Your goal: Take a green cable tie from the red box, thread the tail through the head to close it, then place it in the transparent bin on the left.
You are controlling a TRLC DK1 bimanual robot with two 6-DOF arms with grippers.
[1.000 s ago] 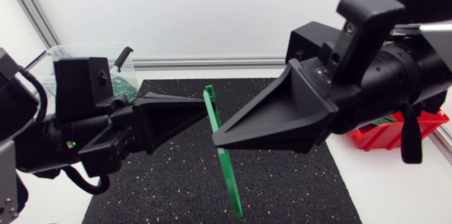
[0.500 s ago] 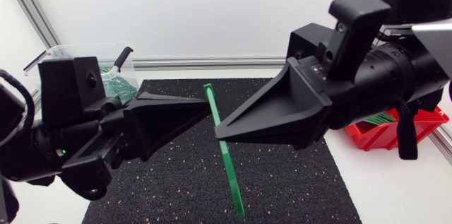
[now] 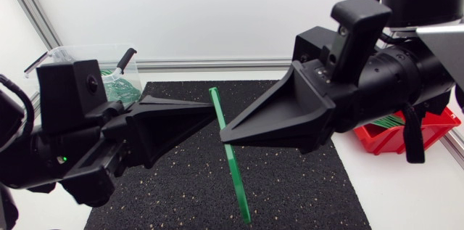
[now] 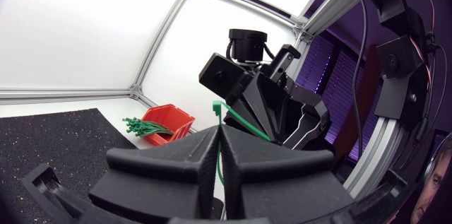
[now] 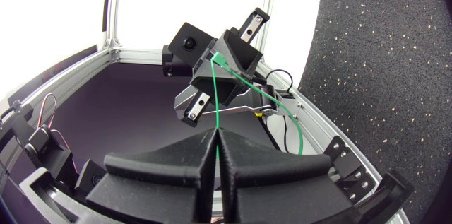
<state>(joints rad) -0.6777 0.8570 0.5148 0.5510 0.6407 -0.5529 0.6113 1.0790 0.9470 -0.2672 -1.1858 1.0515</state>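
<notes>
White worktop (image 3: 391, 186) carries a black speckled rubber mat (image 3: 290, 186) across its middle, and both arms meet above that mat. The left arm's matte black wedge-fingered gripper (image 3: 212, 114) extends in from the worktop's left edge. The right arm's matte black wedge-fingered gripper (image 3: 223, 137) extends in from the right edge, and the two sets of tips are almost nose to nose.

Between them stands a slim green plastic cable tie (image 3: 233, 172), held clear of the mat, nearly upright and leaning a little. Its upper end shows just above the left tips, and its long lower part hangs below the right tips. The left fingers are pressed together on the strap near its upper end; the left wrist view shows a green sliver in the slit between them. The right fingers are likewise clamped on the strap, slightly lower.

A clear plastic bin (image 3: 69, 54) sits at the far left corner of the worktop with green ties (image 3: 123, 85) inside. A red plastic box (image 3: 395, 139) at the right edge, largely hidden behind the right arm, holds a bundle of green ties (image 4: 141, 126).
</notes>
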